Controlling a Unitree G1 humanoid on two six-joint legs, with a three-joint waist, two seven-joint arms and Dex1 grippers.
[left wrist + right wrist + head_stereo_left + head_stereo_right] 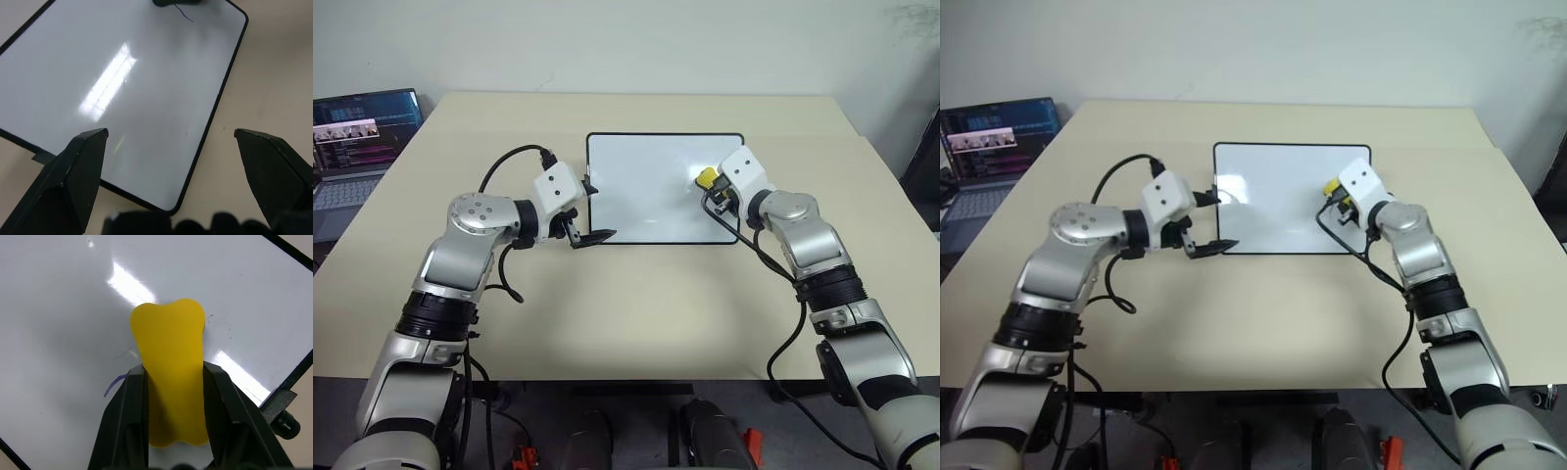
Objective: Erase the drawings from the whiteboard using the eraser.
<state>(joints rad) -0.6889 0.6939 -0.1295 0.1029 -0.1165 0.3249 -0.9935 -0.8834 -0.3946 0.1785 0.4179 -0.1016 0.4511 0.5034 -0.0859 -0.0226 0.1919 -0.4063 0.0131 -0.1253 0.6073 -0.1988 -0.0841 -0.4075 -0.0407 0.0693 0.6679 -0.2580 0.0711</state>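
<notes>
Yellow eraser [168, 357] is pinched betw. the two black fingers [124, 426] of the right gripper [717, 191], its free end over the whiteboard [646, 196], nr the board's right side. Whether it touches the surface cannot be told. A thin bluish stroke [113, 384] of the drawings is seen on the white just beside the right gripper's finger. The whiteboard lies flat on a beige table [636, 313], mid-table. The left gripper [586, 213] is held w/ fingers spread wide at the board's near-left corner, one finger over the frame, one over the table; nothing is gripped. A laptop [357, 147], screen lit, sits at the table's far left, well apart from the board. Black cables [509, 157] loop off both wrists over the table.
</notes>
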